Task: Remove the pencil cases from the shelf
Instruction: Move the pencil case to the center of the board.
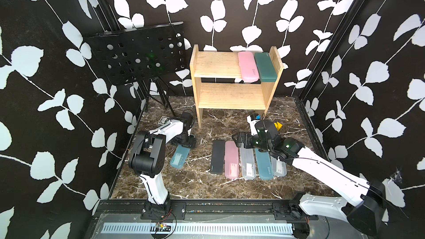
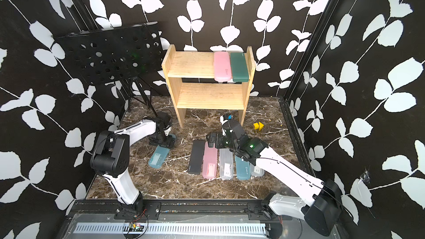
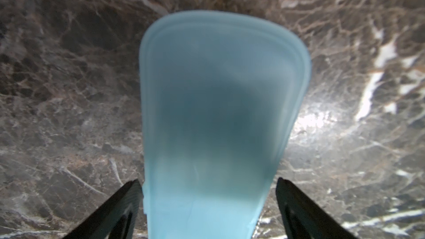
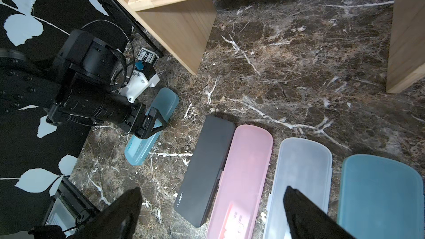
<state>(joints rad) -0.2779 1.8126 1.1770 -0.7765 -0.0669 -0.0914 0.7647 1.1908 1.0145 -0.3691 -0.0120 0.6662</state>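
The pink case (image 1: 248,66) and green case (image 1: 265,67) lie side by side on the shelf's (image 1: 216,65) top tier, long axes pointing at us, near ends past the edge — up and ahead of the right gripper (image 1: 238,140), the nearer one. Its jaws gape wide, empty, over the row (image 1: 231,159) — the left gripper (image 3: 207,180), wide too and gripping nothing, straddles the blue case (image 1: 180,157).

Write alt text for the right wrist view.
A black case, pink case, clear case and teal case lie side by side on the floor near the shelf. The left gripper straddles a light-blue case; the right gripper hovers open above the row.
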